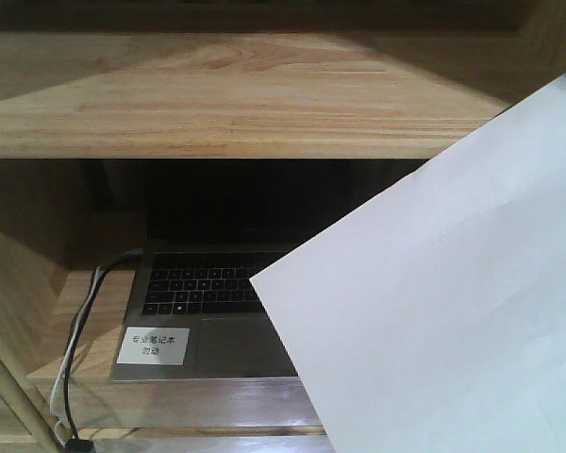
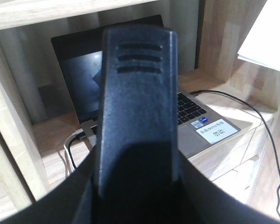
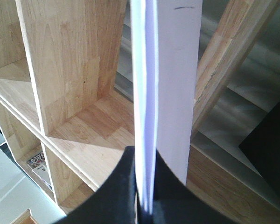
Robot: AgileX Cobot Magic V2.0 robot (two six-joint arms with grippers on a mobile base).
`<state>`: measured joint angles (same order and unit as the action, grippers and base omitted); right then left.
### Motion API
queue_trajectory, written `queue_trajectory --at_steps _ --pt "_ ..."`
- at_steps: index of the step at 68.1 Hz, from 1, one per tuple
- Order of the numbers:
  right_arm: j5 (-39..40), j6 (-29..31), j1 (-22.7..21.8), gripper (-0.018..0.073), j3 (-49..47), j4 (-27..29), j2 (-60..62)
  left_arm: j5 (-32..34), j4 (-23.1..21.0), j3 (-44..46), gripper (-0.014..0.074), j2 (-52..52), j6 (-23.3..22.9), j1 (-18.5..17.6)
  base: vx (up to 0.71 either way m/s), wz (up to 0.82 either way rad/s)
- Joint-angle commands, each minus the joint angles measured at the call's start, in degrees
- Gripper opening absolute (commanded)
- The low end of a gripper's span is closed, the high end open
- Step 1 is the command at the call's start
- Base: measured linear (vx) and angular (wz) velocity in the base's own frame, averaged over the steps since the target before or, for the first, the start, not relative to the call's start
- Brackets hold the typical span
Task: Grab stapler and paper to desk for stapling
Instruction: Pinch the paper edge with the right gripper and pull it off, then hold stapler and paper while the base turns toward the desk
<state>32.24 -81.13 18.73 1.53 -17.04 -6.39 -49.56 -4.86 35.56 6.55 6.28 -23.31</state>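
my left pincer (image 2: 137,193) is pressed onto the stapler (image 2: 137,102), which stands up out of my grip as a black plastic body with three short slots near its top end. it fills the middle of my left wrist view, and my dark fingers (image 2: 84,191) curve in on either side of its lower part. behind it is the wooden shelf unit (image 2: 9,116), with an open laptop (image 2: 74,70) in a compartment.

in the front view, from the left, two cables (image 1: 75,349), one white and one black, run down past the laptop's (image 1: 208,311) left side. the laptop lies in the lower compartment under a thick shelf board (image 1: 236,104). its screen is dark, and a white sticker (image 1: 152,344) sits on the palm rest just left of the touchpad. the paper (image 1: 453,311) is held up off the shelf. it fills the right side of this view, tilted, with one corner reaching over the keyboard's right end.

my right pincer (image 3: 144,191) pinches the paper (image 3: 177,70) at its lower edge. from this wrist i see the sheets nearly edge-on, rising straight up from my jaws, parted a little, with a small dark mark near the top. shelf compartments (image 3: 70,56) lie to the left behind them, and one low compartment holds a printed booklet (image 3: 37,163).
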Motion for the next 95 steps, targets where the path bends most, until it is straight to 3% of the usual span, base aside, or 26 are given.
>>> queue_trajectory --at_steps 1,53,95 --pt "3.2 0.8 0.0 -0.0002 0.2 0.0 -0.7 6.7 -0.7 1.6 -0.0006 0.7 -0.3 -0.2 0.00 0.00" --pt "3.2 0.9 0.0 -0.0002 0.2 0.0 -0.7 6.7 -0.7 1.6 -0.0006 0.7 -0.3 -0.2 -0.03 0.02" --pt "3.2 0.9 0.0 -0.0002 0.2 0.0 -0.7 6.7 -0.7 1.6 -0.0006 0.7 -0.3 -0.2 -0.22 0.09"
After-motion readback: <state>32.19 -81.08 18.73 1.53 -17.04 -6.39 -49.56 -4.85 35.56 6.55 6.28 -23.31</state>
